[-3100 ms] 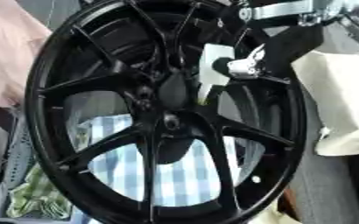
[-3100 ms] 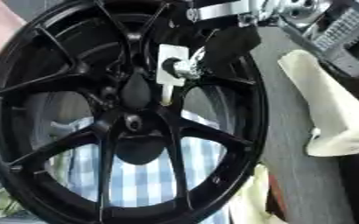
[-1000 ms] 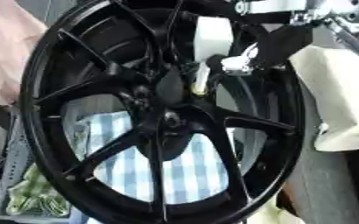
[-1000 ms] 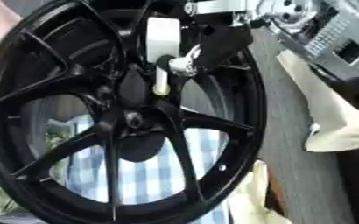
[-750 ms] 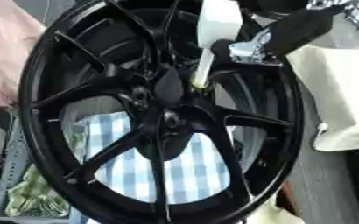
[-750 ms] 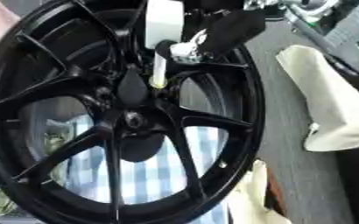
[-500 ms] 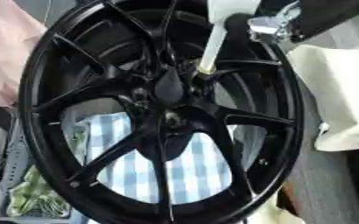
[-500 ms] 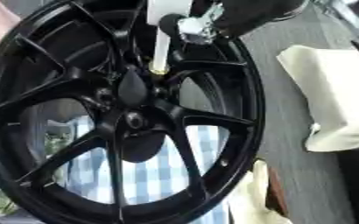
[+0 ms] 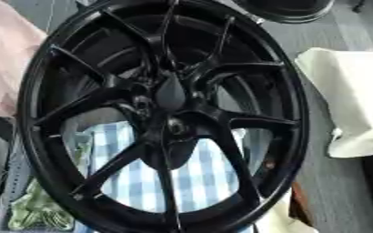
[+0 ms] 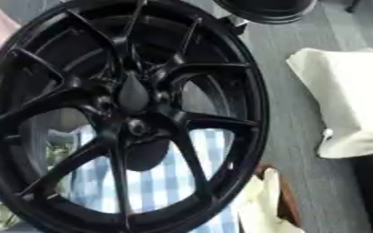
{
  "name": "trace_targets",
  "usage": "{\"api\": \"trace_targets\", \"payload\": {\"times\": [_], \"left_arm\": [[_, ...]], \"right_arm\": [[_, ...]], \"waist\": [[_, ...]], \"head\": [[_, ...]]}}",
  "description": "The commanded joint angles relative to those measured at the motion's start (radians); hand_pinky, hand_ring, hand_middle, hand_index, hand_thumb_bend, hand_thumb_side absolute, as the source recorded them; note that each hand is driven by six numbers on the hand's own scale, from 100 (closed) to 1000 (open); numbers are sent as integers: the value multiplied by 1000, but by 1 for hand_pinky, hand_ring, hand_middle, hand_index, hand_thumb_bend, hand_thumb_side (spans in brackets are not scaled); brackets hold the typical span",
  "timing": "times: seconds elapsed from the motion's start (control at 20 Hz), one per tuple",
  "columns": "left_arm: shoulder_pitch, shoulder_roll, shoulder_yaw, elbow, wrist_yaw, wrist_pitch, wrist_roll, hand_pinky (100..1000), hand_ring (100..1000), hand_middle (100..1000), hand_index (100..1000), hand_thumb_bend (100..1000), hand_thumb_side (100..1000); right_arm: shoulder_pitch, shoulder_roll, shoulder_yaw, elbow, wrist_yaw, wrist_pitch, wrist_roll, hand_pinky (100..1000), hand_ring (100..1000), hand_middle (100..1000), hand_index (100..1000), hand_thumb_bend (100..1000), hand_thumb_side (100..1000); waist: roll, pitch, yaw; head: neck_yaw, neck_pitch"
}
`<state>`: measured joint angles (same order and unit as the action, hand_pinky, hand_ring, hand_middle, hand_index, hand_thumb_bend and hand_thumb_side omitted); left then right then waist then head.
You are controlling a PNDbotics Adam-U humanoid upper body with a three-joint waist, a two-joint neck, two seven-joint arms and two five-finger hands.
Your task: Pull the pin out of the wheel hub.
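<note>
A large black multi-spoke wheel hub (image 9: 170, 98) stands tilted and fills most of both views. Its spokes meet at a dark centre cap (image 10: 132, 96), with a round boss below it (image 9: 176, 127). No pin shows anywhere on the hub. Neither of my hands is in either view. A black rounded object (image 9: 289, 9) sits at the top edge behind the rim; what it is I cannot tell.
A blue-and-white checked cloth (image 9: 198, 182) lies under the hub, seen between the spokes. A cream cloth (image 9: 353, 100) lies on the grey surface (image 10: 289, 118) at the right. Pink fabric (image 9: 2, 59) shows at the far left. Pale crumpled material (image 10: 257, 207) sits at the lower right.
My right hand, which held the white pin at the hub's centre, rose with the pin up and out of the top of the view. The hub has moved slightly.
</note>
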<state>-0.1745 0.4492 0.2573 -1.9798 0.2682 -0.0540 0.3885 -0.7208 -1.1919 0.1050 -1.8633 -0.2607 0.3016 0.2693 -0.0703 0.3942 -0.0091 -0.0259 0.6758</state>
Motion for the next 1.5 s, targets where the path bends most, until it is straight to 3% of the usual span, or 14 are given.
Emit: {"api": "trace_targets", "payload": {"times": [0.05, 0.25, 0.45, 0.55, 0.75, 0.8, 0.9, 1.05, 1.2, 1.3, 1.5], "left_arm": [[4, 26, 17, -20, -6, -4, 10, 758, 758, 664, 727, 195, 772], [9, 26, 20, -20, -10, -8, 20, 757, 757, 663, 727, 195, 766], [18, 25, 23, -20, -14, -11, 27, 757, 757, 664, 727, 194, 765], [21, 24, 24, -20, -15, -11, 29, 757, 757, 663, 728, 194, 763], [24, 19, 23, -20, -14, -11, 30, 756, 758, 664, 728, 194, 764], [25, 18, 23, -20, -13, -10, 30, 756, 758, 664, 728, 194, 764], [26, 16, 23, -20, -12, -10, 31, 756, 758, 664, 728, 195, 763], [28, 14, 23, -20, -10, -10, 31, 756, 758, 664, 729, 195, 762], [30, 12, 23, -20, -9, -9, 31, 755, 758, 664, 728, 196, 762], [30, 12, 23, -20, -10, -9, 30, 755, 758, 664, 728, 196, 763], [29, 11, 21, -20, -10, -8, 27, 755, 758, 664, 728, 196, 764]], "right_arm": [[110, -108, -125, 41, -36, -40, -93, 734, 734, 346, 529, 100, 419], [289, -121, -222, 75, -37, -93, -175, 748, 743, 369, 551, 100, 395], [437, -85, -298, 99, 25, -144, -228, 762, 762, 419, 594, 100, 372], [502, -56, -324, 110, 71, -159, -241, 775, 774, 455, 630, 100, 247], [600, 11, -355, 131, 160, -172, -243, 817, 833, 656, 771, 100, 147], [616, 25, -358, 136, 179, -172, -238, 830, 856, 724, 812, 100, 100], [647, 54, -365, 150, 204, -171, -223, 852, 891, 802, 842, 145, 100], [672, 79, -377, 175, 228, -149, -227, 859, 901, 808, 834, 172, 178], [680, 96, -389, 185, 229, -129, -254, 856, 891, 784, 819, 140, 144], [677, 103, -397, 176, 213, -135, -278, 855, 882, 766, 821, 100, 100], [658, 108, -408, 140, 163, -161, -332, 848, 863, 731, 826, 100, 100]], "waist": [[15, -33, -14], [44, -40, -44], [71, -45, -67], [81, -48, -76], [96, -52, -87], [99, -53, -88], [104, -56, -90], [108, -59, -92], [109, -61, -93], [108, -61, -92], [105, -62, -89]], "head": [[23, -13], [58, -9], [89, -7], [102, -7], [116, -8], [118, -8], [123, -9], [127, -11], [127, -12], [129, -12], [126, -10]]}}
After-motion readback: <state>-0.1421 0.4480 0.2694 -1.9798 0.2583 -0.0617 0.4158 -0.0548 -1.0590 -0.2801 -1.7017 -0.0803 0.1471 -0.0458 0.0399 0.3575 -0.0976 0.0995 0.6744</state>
